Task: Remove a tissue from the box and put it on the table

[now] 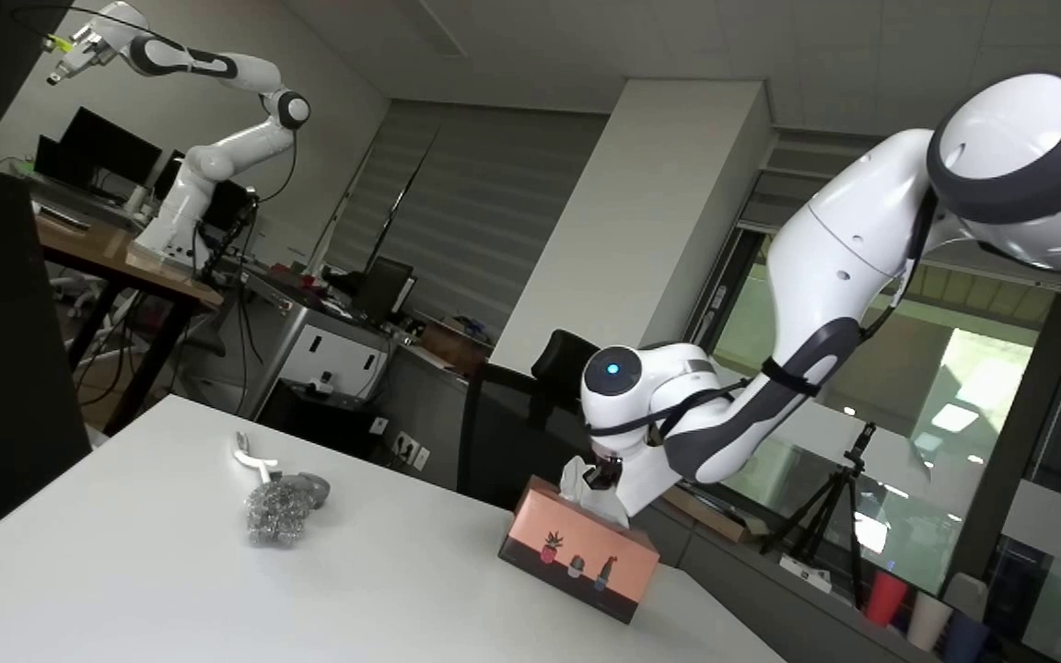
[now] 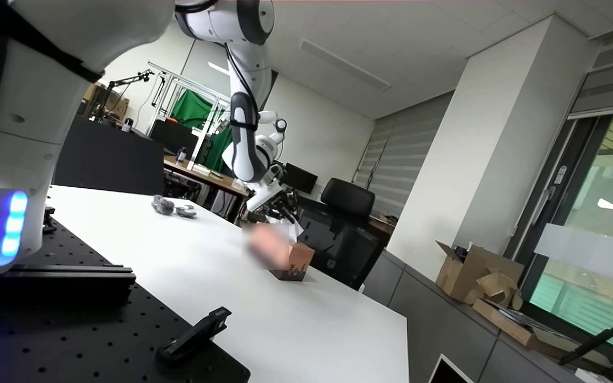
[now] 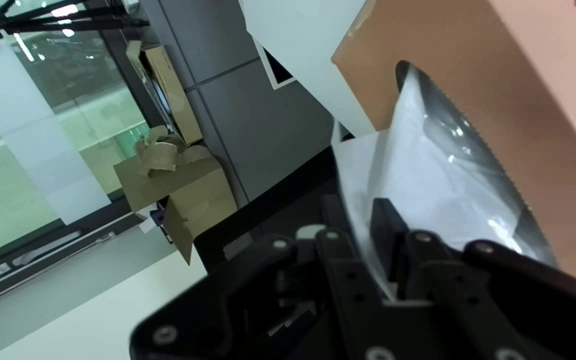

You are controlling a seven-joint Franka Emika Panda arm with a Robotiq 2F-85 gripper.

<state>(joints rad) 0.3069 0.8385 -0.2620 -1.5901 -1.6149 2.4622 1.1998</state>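
Near the far edge of the white table (image 1: pixel 383 589), toward the right in an exterior view, sits the tissue box (image 1: pixel 577 552), its opening facing up. From it rises the tissue (image 3: pixel 433 185), its lower part inside the opening, its upper part between the jaws of my gripper (image 3: pixel 362 215), which are closing on it but do not yet pinch it. My arm (image 1: pixel 825 239) reaches down from the upper right, elbow high and wrist bent low, so that I have the gripper just above the box. Through the wrist view, the gripper itself hides some of the tissue from me.

In an exterior view a black office chair (image 2: pixel 349 197) stands just beyond the box, whose left end is covered by a blurred patch. Well to the left on the table, a ball of silvery mesh (image 1: pixel 277 511) lies beside a white-and-gray object (image 1: pixel 257 459); whether they touch I cannot tell. At the near side, a black bracket (image 2: pixel 192 338) sits on a perforated black plate (image 2: pixel 88 340). Farther off I make out a second robot arm (image 1: pixel 250 143) on the left, and on the right a tripod (image 1: pixel 848 474) and an open cardboard box (image 2: pixel 479 266).
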